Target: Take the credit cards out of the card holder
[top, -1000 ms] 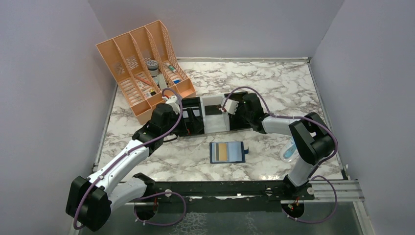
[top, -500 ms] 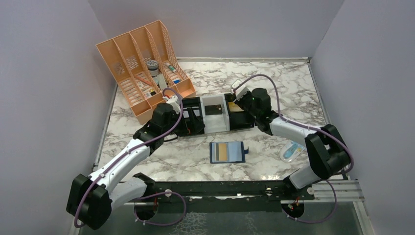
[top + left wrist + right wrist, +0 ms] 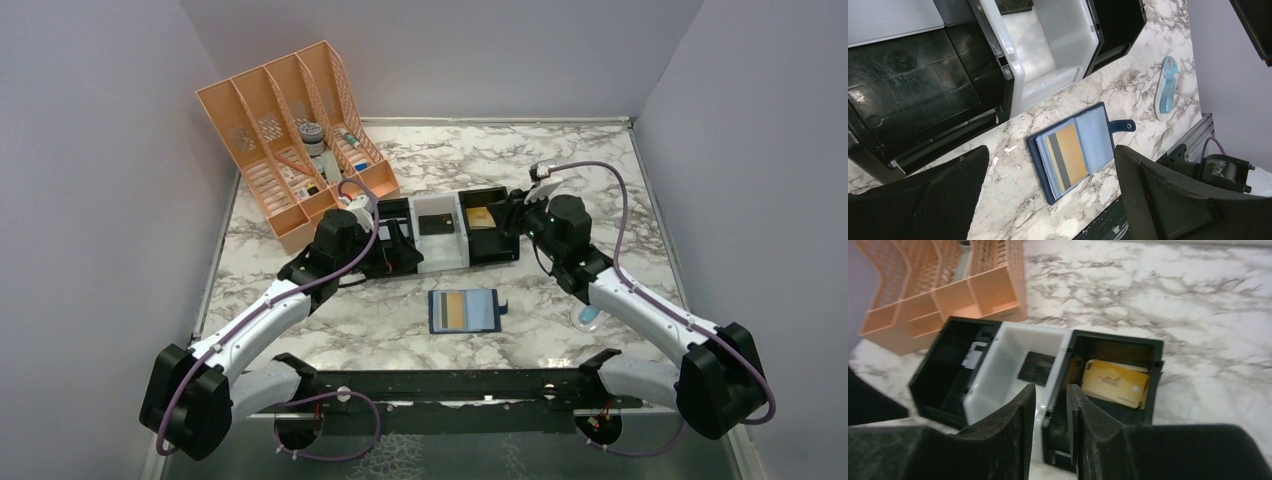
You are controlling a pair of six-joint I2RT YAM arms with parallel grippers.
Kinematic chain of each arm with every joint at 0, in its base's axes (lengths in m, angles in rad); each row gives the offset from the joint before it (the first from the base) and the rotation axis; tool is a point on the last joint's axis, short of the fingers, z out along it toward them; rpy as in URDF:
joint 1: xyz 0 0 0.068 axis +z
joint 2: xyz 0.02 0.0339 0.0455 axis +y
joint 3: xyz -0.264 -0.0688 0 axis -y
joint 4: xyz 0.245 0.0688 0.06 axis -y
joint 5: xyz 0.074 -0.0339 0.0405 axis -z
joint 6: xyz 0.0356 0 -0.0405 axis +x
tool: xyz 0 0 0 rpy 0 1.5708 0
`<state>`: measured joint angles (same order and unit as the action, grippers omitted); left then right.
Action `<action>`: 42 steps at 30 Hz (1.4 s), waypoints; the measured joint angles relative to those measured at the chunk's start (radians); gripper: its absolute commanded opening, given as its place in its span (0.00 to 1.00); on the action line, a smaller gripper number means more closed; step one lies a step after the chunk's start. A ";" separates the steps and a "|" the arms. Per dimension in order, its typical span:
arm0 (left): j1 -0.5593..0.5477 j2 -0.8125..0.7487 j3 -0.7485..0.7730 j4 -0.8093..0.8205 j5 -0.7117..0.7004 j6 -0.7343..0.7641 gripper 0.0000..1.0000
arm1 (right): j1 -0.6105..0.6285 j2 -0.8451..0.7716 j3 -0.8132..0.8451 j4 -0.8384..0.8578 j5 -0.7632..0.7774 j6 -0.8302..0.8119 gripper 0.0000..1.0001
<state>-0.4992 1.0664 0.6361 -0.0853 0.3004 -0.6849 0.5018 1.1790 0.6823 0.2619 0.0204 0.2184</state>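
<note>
The navy card holder (image 3: pixel 466 311) lies open on the marble near the front, with a gold-tan credit card (image 3: pixel 455 311) in its left pocket. In the left wrist view the card holder (image 3: pixel 1098 132) and the card (image 3: pixel 1070 155) lie between and below my left gripper's (image 3: pixel 1048 157) wide-open fingers. That gripper (image 3: pixel 398 247) hovers over the left black tray. My right gripper (image 3: pixel 517 213) is empty, with a narrow gap between its fingers (image 3: pixel 1020 410), by the right black tray. A gold card (image 3: pixel 1115 382) lies in that tray. A dark card (image 3: pixel 1036 368) lies in the white tray.
Three joined box trays, black (image 3: pixel 400 208), white (image 3: pixel 437 250) and black (image 3: pixel 497 250), stand behind the card holder. An orange file rack (image 3: pixel 262 105) holding small items is at the back left. A blue and white packet (image 3: pixel 590 312) lies at the right.
My right gripper has risen and tilted, staying by the right black tray. The gold card now lies uncovered in that tray. My left gripper shifted slightly.
</note>
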 measured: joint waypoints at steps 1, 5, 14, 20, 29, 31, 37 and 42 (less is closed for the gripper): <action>0.000 0.002 -0.004 0.011 0.004 -0.002 0.99 | 0.000 -0.018 -0.011 -0.005 -0.021 0.046 0.28; 0.000 0.016 -0.025 0.040 0.024 -0.012 0.99 | 0.000 -0.034 -0.055 0.005 -0.175 0.218 0.28; -0.001 0.079 -0.045 0.104 0.116 -0.038 0.93 | 0.084 0.077 -0.105 -0.031 -0.334 0.444 0.34; -0.034 0.095 -0.045 0.100 0.114 -0.043 0.94 | 0.111 0.078 -0.190 -0.039 -0.344 0.535 0.40; -0.199 0.192 -0.003 0.072 0.044 -0.032 0.85 | 0.128 0.154 -0.256 -0.027 -0.400 0.617 0.40; -0.239 0.228 0.013 0.060 0.023 -0.029 0.83 | 0.133 0.160 -0.272 -0.026 -0.406 0.628 0.41; -0.275 0.288 0.026 0.041 -0.020 -0.023 0.81 | 0.134 0.174 -0.289 -0.022 -0.415 0.649 0.43; -0.293 0.318 0.042 0.035 -0.032 -0.015 0.73 | 0.134 0.225 -0.293 0.001 -0.428 0.661 0.32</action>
<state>-0.7918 1.3842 0.6781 -0.0505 0.2680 -0.6998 0.6361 1.4036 0.3897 0.2626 -0.4080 0.8791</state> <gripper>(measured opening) 0.780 0.374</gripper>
